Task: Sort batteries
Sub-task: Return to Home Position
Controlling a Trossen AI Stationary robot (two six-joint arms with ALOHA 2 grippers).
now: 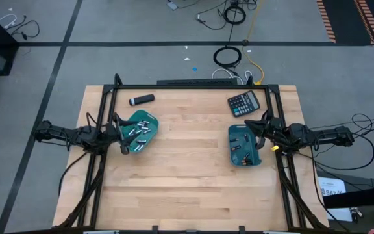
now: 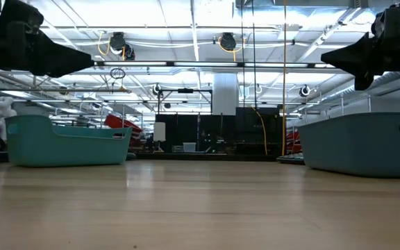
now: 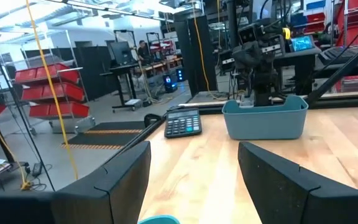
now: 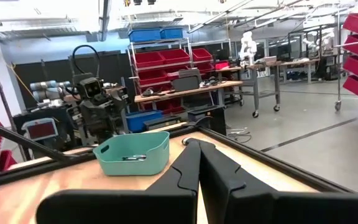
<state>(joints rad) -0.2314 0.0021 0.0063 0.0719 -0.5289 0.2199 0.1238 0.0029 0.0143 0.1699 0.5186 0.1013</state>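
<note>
Both arms are sitting at the table [image 1: 187, 175] sides, prob parking — batteries [image 1: 139, 130] looking all binned in the trays [image 1: 153, 122] — left gripper [image 3: 194, 152] gaping, right gripper [image 4: 199, 148] pinching shut, empty.

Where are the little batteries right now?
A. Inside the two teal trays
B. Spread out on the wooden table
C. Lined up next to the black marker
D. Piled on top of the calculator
A: seen from above, the silvery batteries lie in the left tray and the dark batteries lie in the right tray.
</note>
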